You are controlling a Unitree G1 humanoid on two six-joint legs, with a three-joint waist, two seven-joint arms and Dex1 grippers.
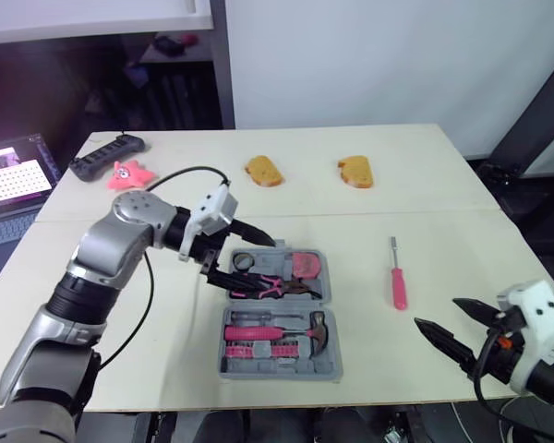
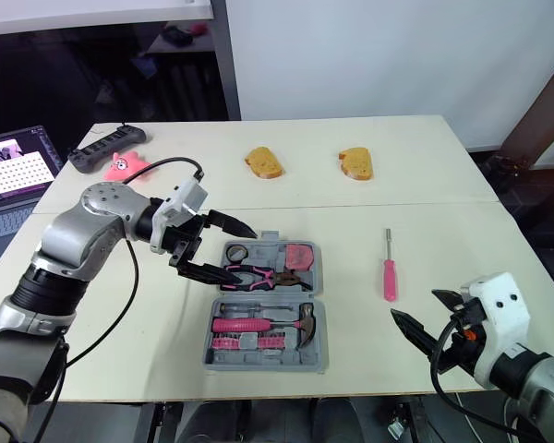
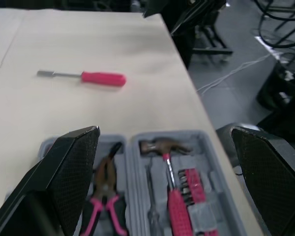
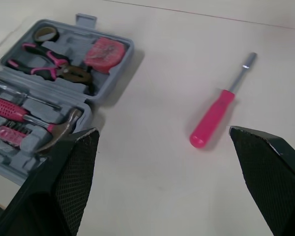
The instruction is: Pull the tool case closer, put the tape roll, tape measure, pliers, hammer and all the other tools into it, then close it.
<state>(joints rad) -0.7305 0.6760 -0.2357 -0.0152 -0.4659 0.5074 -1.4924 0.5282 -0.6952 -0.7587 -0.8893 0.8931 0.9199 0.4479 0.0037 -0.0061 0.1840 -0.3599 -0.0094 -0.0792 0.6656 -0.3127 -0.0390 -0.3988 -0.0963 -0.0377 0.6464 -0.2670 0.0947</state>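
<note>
Right gripper [image 1: 435,312] hangs at the table's [image 1: 369,212] near edge, fingers spread, empty. Open tool case [image 1: 229,369] sits mid-table. Left gripper [image 1: 263,268] hovers over its pliers [image 1: 268,286], fingers apart. Screwdriver [image 1: 399,286] lies outside.

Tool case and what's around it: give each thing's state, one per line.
tool case: open, lying flat
tape roll: in the case
tape measure: in the case
pliers: in the case
hammer: in the case
screwdriver: on the table, outside the case
left tool: open, over the case
right tool: open, empty
</note>
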